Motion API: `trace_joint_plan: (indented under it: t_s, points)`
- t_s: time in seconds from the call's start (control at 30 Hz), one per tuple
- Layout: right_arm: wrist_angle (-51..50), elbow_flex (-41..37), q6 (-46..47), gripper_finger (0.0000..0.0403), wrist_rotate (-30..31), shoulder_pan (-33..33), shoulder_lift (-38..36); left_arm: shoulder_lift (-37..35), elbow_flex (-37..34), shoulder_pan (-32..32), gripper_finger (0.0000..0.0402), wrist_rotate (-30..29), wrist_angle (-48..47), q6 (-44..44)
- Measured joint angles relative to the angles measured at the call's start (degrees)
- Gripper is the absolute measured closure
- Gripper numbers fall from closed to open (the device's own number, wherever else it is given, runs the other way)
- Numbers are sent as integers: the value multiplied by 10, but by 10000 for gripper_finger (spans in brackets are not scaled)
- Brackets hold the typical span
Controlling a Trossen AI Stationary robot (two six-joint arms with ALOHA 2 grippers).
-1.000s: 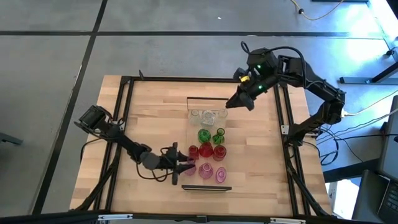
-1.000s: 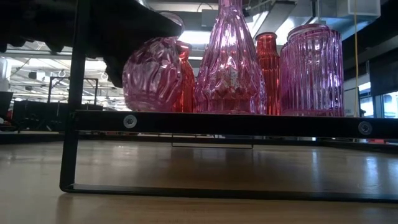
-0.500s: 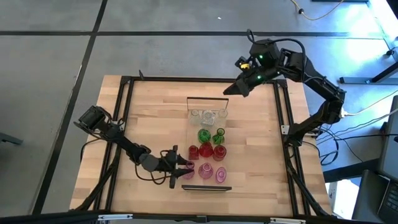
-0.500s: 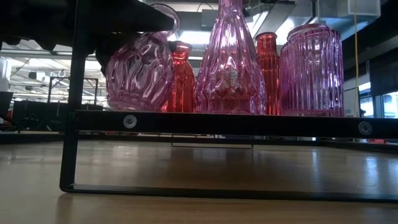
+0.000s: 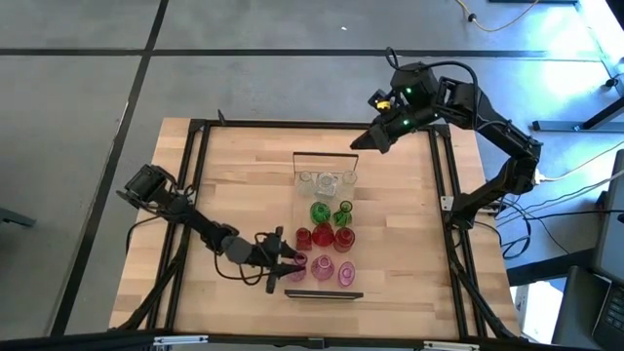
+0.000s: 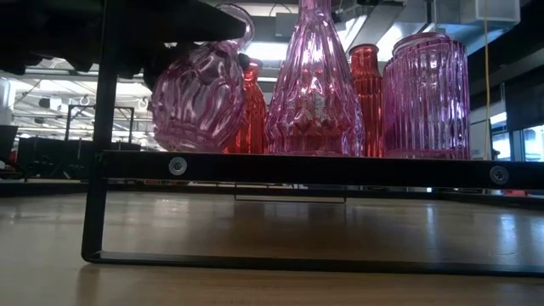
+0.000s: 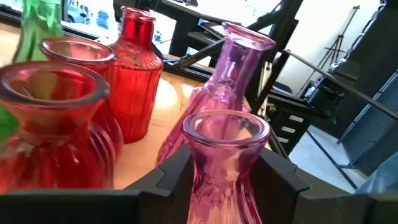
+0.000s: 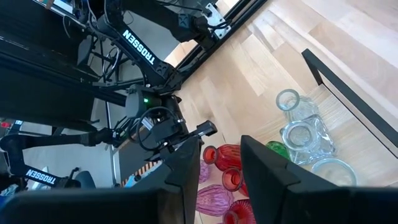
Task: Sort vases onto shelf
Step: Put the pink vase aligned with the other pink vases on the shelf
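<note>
The left gripper (image 5: 290, 263) sits low at the near end of the shelf (image 5: 325, 219), its dark fingers (image 7: 168, 177) standing on either side of a round pink vase (image 7: 222, 163). Whether the pads press the glass or stand just off it cannot be told: in the left wrist view the vase's body fills the gap and hides both inner faces, and in the low view the gripper is only a dark mass cut off at the upper left. The vase's base is hidden too, by the shelf's dark end frame (image 6: 280, 168), so its footing cannot be seen. It stands nearly upright, mouth up, its long axis leaning slightly.

Against the frame one second ago, the pink vase has slid a little toward the left arm's side and shows more of its ribbed belly, with the dark gripper mass drawn back off it. The right gripper (image 5: 366, 139) has moved level away from the clear vases (image 5: 327, 181) and now hovers over the far edge of the table (image 5: 244, 185), its fingers parted around empty air.

The shelf's long axis runs from the far side to the near side, with rows of clear, green (image 5: 330, 212), red (image 5: 323, 236) and pink glass. A tall pink bottle (image 6: 314, 78) and a ribbed pink jar (image 6: 426, 95) stand upright beside the gripped vase.
</note>
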Motion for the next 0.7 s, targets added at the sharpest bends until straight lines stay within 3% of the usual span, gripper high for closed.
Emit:
trace_joint_plan:
  t_s: [0.7]
  points:
    - [-14, 0, -1, 295, 0, 0, 0, 0, 0, 25, 266, 64, -10, 12]
